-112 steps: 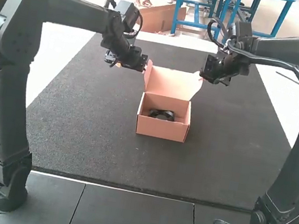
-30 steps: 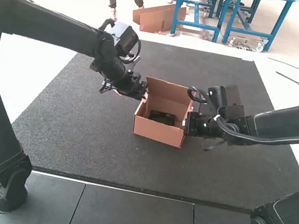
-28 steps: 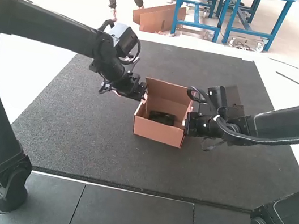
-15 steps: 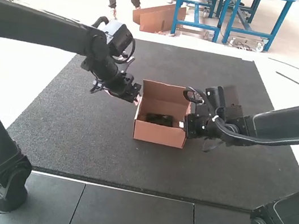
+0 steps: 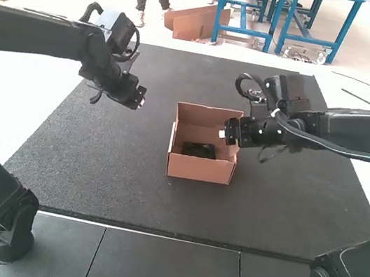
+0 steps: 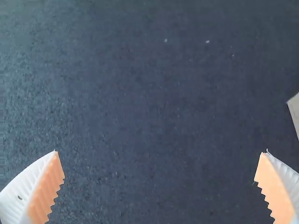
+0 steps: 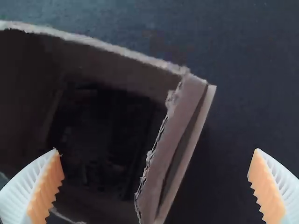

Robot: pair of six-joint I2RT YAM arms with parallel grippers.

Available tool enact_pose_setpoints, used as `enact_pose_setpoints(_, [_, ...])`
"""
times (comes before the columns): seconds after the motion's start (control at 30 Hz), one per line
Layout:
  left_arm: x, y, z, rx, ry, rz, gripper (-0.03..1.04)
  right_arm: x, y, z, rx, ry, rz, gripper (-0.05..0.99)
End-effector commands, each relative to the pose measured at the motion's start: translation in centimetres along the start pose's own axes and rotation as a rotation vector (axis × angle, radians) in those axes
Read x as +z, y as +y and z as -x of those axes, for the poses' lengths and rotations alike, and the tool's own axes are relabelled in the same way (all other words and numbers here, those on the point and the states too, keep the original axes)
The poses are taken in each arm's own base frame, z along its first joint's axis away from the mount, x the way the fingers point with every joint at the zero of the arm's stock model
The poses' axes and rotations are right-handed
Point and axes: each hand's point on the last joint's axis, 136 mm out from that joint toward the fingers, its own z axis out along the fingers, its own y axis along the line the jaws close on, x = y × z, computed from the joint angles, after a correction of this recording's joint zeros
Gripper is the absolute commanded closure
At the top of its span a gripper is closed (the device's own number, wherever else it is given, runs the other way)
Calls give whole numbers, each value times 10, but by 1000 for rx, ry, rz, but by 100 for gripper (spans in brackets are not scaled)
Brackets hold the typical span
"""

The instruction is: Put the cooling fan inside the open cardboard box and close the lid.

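The brown cardboard box [image 5: 201, 162] stands open in the middle of the black mat, its lid [image 5: 208, 117] upright at the back. The black cooling fan [image 5: 198, 149] lies on its floor. My left gripper [image 5: 132, 95] hangs open to the left of the box, apart from it; in the left wrist view the left gripper [image 6: 160, 154] has only mat between its fingers. My right gripper [image 5: 231, 133] is open at the box's right wall. In the right wrist view the right gripper [image 7: 155, 151] straddles the wall's torn edge [image 7: 175, 140], with the fan [image 7: 105, 154] dim inside.
The black mat [image 5: 97, 152] covers the table, with free room on all sides of the box. A pale corner of cardboard [image 6: 294, 112] shows beside my left gripper. Blue frames and loose cardboard stand beyond the mat's far edge.
My left gripper has left the box's left rear corner and pulled away to the left. The tilted box has settled square. My right gripper has come down a little at the right wall.
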Motion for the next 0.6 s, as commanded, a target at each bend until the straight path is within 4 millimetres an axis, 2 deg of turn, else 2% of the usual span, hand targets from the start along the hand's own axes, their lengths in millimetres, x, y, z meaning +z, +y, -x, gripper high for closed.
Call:
enact_pose_setpoints(0.0, [-10,-9,46,32,-100,-2,4,-21,-4,28,11,-72,-4,2])
enact_pose_setpoints(0.2, [-10,-76,91,81,-150,-122,4,-58,-19,48,34,-160,-34,2])
enact_pose_setpoints(0.3, [-8,-95,105,92,-159,-153,4,-75,-24,54,44,-190,-41,2])
enact_pose_setpoints(0.47, [0,-122,112,114,-134,-206,4,-102,-22,64,55,-198,-24,3])
enact_pose_setpoints(0.57, [6,-144,105,144,-102,-242,4,-118,-19,70,73,-194,-12,3])
